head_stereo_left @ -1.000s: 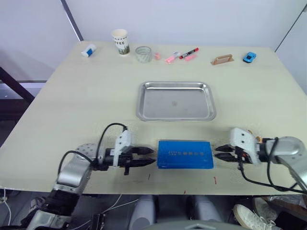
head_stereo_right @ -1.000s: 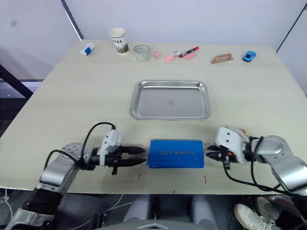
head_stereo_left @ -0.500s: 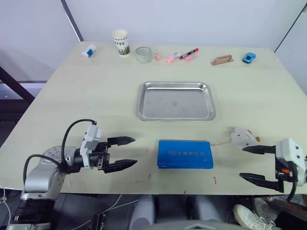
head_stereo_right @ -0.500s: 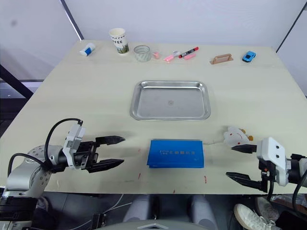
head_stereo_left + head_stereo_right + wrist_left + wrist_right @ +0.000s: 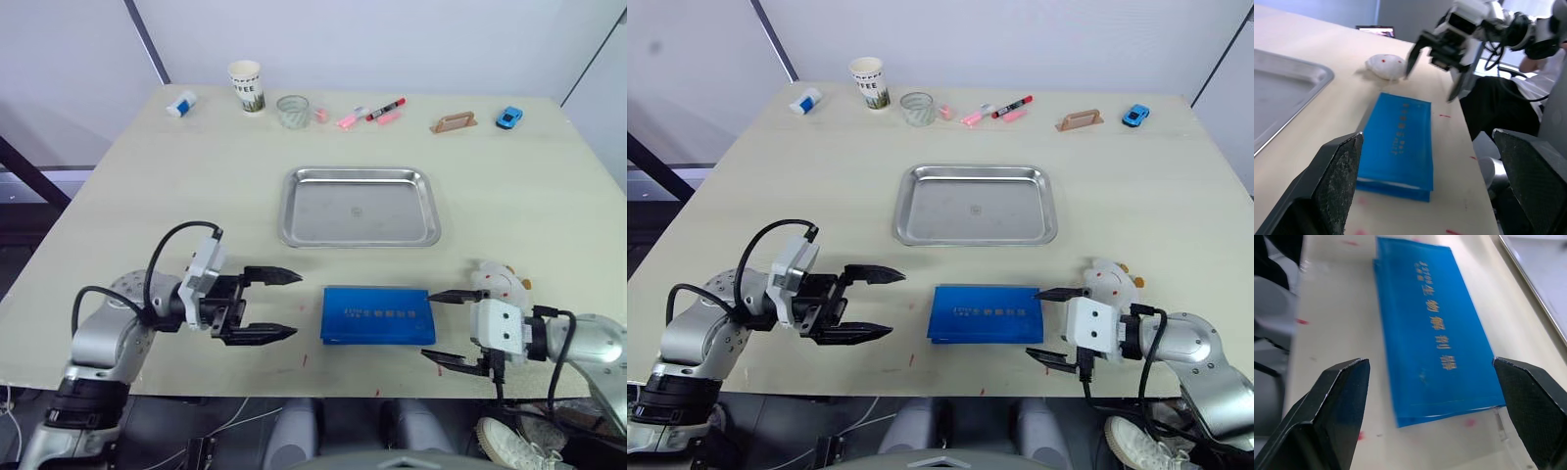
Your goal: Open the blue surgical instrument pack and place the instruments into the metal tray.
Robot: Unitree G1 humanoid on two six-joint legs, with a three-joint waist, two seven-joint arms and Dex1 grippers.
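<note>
I see the flat blue fabric pouch with light print (image 5: 378, 314) lying closed on the pale wooden table (image 5: 147, 206), just in front of the shallow shiny steel tray (image 5: 360, 207), which has nothing in it. My left gripper (image 5: 279, 305) is wide open and holds nothing, near the pouch's left end. My right gripper (image 5: 443, 326), also spread wide and empty, is just beside its right end.

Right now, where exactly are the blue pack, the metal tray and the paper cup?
blue pack (image 5: 378, 314), left eye view, middle of its closed top face.
metal tray (image 5: 360, 174), left eye view, far rim.
paper cup (image 5: 247, 88), left eye view, middle of its printed side.
</note>
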